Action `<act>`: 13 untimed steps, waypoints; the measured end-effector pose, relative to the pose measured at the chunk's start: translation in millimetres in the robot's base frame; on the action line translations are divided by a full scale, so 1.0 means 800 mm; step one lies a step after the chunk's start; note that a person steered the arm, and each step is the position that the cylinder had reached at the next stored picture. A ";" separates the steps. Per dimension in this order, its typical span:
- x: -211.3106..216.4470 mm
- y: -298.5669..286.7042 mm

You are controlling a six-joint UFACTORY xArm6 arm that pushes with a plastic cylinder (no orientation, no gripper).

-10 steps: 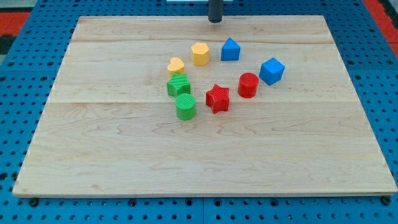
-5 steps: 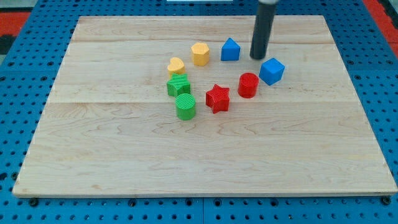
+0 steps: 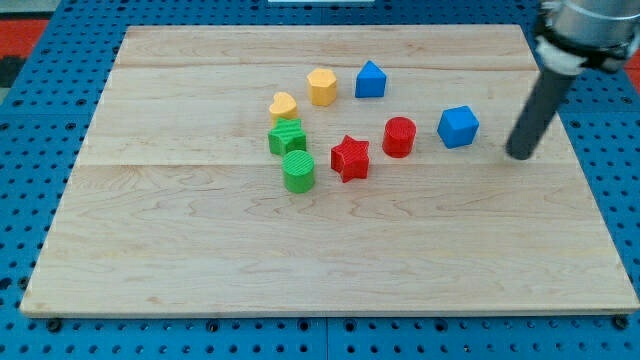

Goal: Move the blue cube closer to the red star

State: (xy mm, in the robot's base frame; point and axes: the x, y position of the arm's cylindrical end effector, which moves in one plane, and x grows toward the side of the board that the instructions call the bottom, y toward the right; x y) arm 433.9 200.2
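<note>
No brand, label or writing could be read on the blocks, the rod or the table [image 3: 200, 260]; the table was a pale wooden board of joined planks, lying on a blue pegboard [image 3: 30, 200].

The blue cube [image 3: 459, 127] was a plain, saturated blue, turned slightly so that two side faces and the top showed, with a short shadow under it; it sat flat on the table toward the view's right, just right of the red cylinder [image 3: 399, 136] but not touching it; the red star [image 3: 350, 158] lay further to the view's left and a little lower, with the red cylinder roughly between the two.

My tip [image 3: 520, 156] stood on the table to the view's right of the blue cube and slightly lower, near it but apart, a strip of bare wood between them; the rod leaned up toward the view's top right corner.

The arm carried no gripper, only the rod, so nothing was clamped.

Other blocks: a blue house-shaped block [image 3: 371, 79] and a yellow hexagon [image 3: 322, 86] toward the view's top; a yellow heart [image 3: 284, 105] below-left of these; a green star [image 3: 287, 137] touching a green cylinder [image 3: 298, 171] just below it.
</note>
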 end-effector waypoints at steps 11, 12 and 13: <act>-0.092 -0.166; -0.070 -0.190; -0.076 -0.215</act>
